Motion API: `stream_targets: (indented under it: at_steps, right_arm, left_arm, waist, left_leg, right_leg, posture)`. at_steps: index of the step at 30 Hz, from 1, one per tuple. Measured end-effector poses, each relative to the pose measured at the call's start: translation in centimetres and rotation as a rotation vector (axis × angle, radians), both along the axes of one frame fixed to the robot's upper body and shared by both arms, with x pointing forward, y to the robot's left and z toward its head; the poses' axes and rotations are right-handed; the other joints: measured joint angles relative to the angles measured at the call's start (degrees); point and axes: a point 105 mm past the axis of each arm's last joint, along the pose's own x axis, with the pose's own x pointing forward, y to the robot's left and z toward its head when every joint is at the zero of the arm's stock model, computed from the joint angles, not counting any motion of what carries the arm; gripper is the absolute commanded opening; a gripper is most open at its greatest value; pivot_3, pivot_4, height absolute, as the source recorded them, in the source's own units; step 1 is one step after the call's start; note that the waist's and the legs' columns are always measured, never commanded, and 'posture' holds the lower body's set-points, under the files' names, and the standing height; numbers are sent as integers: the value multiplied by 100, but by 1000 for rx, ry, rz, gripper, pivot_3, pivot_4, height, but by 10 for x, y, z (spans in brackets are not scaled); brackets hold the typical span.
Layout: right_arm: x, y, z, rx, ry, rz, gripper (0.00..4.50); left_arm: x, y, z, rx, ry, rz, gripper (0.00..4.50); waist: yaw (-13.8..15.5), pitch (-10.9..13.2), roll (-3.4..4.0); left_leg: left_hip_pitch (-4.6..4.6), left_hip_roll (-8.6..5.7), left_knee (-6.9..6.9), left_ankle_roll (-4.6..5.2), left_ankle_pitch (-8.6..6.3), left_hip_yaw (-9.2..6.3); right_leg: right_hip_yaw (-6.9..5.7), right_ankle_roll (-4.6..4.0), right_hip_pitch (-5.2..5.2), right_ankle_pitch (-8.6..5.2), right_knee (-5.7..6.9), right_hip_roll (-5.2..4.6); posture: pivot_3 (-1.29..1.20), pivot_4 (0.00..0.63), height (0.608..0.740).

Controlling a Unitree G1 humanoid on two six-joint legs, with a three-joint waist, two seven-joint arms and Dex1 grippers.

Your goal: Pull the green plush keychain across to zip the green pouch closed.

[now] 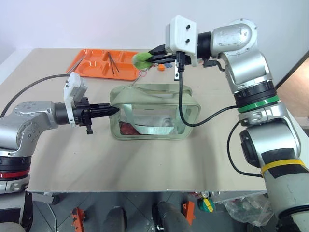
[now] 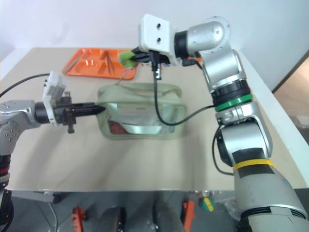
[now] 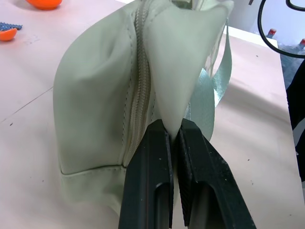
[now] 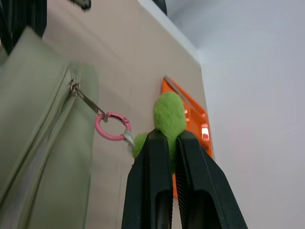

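The green pouch (image 1: 153,112) sits mid-frame on the table (image 1: 154,164) in the left eye view, long side toward the camera, and through its clear front panel there's something red and something silvery that I can't make out. At centre left the left gripper (image 1: 114,110) has its jaws pinched tight on the pouch's end flap; in the left wrist view the black fingers (image 3: 150,181) hide the tip of that fabric corner. Upper centre, the right gripper (image 1: 155,51) is lifted above the pouch's far edge, jaws clamped on the green plush keychain (image 4: 167,114), most of its lower part buried between the fingers. In the right wrist view a pink ring (image 4: 110,126) links the plush to the zipper pull at the pouch's seam. The orange tray (image 1: 104,64) lies upper left, its far corner cut off behind the plush, thin utensils on it too small to identify
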Motion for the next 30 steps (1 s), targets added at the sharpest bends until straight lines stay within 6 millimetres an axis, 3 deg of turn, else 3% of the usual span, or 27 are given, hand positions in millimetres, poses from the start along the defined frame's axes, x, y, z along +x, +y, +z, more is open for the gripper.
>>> stream_targets:
  at_steps: [6, 13, 19, 24, 30]
  right_arm:
    - [5, -34, 5, -24, -31, -101, 52]
    - [4, -91, -13, -84, -45, -249, 52]
    - [0, -117, -34, -95, -25, -330, 52]
    - [3, -127, -45, -42, -18, -401, 52]
    - [5, -141, -72, -56, 18, -486, 52]
  left_arm:
    - [0, 0, -1, 1, 5, -1, 0]
    - [-1, 1, -5, 1, 18, 1, 0]
    - [-1, 1, -6, 1, 21, 2, 0]
    - [-1, 1, -6, 1, 22, 2, 0]
    - [-1, 1, -6, 0, 27, 1, 0]
  waist:
    - [-1, 0, 0]
    - [1, 0, 0]
    - [-11, 1, 1]
    - [-12, 1, 1]
    - [-9, 1, 1]
  left_leg:
    - [2, 2, 0, 0, 0, 0]
    - [1, -1, -1, 0, 0, 4]
    - [12, 1, 1, 0, 0, 11]
    - [20, 3, 2, 0, 2, 16]
    - [17, 0, 1, -1, 2, 22]
  right_leg:
    - [1, 3, 0, -2, 1, 4]
    - [10, 15, 0, -10, -1, 3]
    - [17, 14, 3, -9, 4, 8]
    - [25, 13, 6, -5, 8, 12]
    - [31, 18, 5, -7, 5, 9]
  posture:
    - [0, 150, 740]
    - [0, 150, 740]
    - [0, 150, 740]
    - [0, 150, 740]
    - [0, 150, 740]
